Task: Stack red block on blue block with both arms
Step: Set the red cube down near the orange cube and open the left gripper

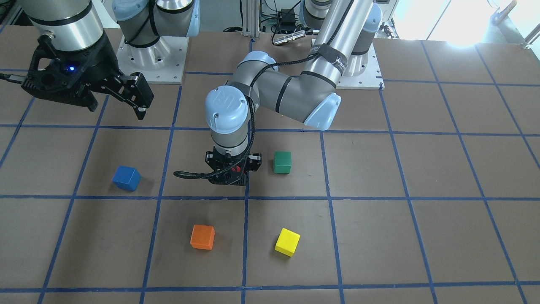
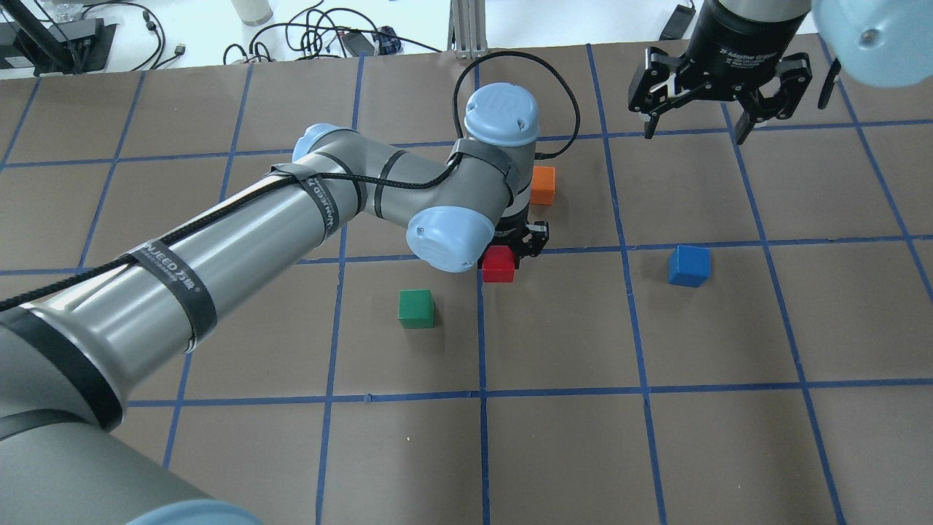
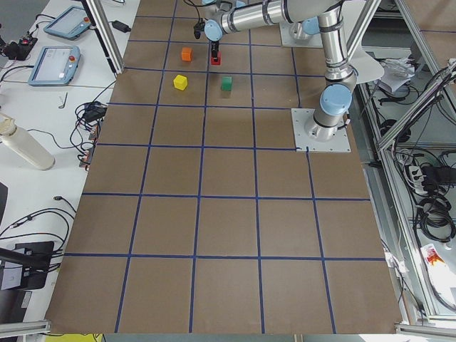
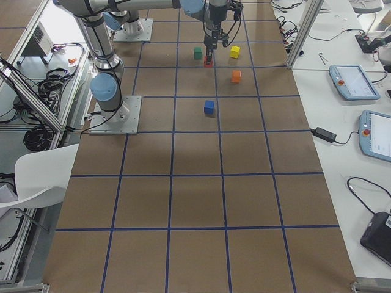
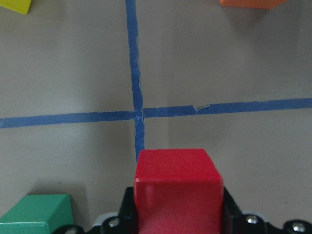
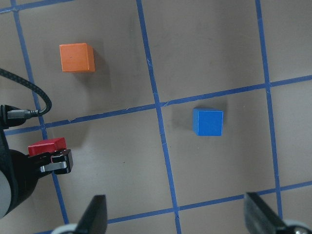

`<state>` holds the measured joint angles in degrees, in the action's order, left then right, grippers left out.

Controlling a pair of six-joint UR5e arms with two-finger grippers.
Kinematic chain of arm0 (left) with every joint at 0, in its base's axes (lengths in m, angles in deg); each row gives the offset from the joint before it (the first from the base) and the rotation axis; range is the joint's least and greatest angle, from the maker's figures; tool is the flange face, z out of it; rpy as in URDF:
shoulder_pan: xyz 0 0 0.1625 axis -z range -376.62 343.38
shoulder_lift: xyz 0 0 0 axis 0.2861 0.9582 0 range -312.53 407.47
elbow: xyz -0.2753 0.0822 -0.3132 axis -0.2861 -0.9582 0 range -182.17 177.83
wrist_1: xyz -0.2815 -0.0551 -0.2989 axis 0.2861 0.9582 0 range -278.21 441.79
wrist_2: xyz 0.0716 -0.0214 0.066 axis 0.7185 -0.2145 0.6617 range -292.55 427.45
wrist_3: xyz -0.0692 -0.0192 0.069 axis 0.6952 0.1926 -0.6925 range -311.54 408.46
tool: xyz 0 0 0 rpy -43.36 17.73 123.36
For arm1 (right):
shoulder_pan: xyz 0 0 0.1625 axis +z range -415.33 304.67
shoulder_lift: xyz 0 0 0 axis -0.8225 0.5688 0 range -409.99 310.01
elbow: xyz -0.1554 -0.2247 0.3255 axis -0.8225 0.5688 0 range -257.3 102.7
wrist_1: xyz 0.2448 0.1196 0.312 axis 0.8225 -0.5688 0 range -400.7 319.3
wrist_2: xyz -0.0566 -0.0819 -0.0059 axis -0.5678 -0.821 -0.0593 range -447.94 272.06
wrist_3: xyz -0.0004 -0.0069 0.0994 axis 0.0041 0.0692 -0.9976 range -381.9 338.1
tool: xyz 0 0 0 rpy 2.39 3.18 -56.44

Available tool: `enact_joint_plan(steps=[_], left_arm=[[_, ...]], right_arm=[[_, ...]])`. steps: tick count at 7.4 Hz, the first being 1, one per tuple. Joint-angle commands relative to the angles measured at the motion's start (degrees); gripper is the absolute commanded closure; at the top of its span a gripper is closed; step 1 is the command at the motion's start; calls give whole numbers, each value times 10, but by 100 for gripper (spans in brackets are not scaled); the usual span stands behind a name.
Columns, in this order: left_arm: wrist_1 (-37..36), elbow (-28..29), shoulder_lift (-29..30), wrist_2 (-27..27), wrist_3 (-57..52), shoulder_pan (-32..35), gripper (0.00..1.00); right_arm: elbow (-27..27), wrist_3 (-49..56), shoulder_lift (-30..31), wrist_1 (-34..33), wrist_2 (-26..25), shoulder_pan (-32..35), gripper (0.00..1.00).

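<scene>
The red block (image 2: 499, 264) sits between the fingers of my left gripper (image 2: 510, 251) near the middle of the table, low over a blue tape crossing. In the left wrist view the red block (image 5: 178, 187) fills the jaws. I cannot tell whether it touches the table. The blue block (image 2: 688, 265) lies alone to the right, on the left in the front view (image 1: 126, 178) and on the right in the right wrist view (image 6: 208, 122). My right gripper (image 2: 718, 124) is open and empty, high above the table beyond the blue block.
A green block (image 2: 416, 308) lies close to the left gripper on its near-left side. An orange block (image 2: 542, 185) lies just beyond the gripper. A yellow block (image 1: 287, 242) lies farther out on the operators' side. Brown table with a blue tape grid (image 2: 627, 248).
</scene>
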<state>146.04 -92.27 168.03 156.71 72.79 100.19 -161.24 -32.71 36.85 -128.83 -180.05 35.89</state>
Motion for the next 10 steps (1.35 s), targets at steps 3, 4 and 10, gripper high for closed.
enact_joint_plan(steps=[3,4,10], left_arm=[[-12,-1,31,-1,2,3,0],[-9,5,13,-2,-10,-2,0],[139,-6,-179,5,-154,-169,0]], right_arm=[[0,0,1,2,-1,1,0],[-1,-3,1,2,0,2,0],[-56,-79,-14,-61,11,55,0]])
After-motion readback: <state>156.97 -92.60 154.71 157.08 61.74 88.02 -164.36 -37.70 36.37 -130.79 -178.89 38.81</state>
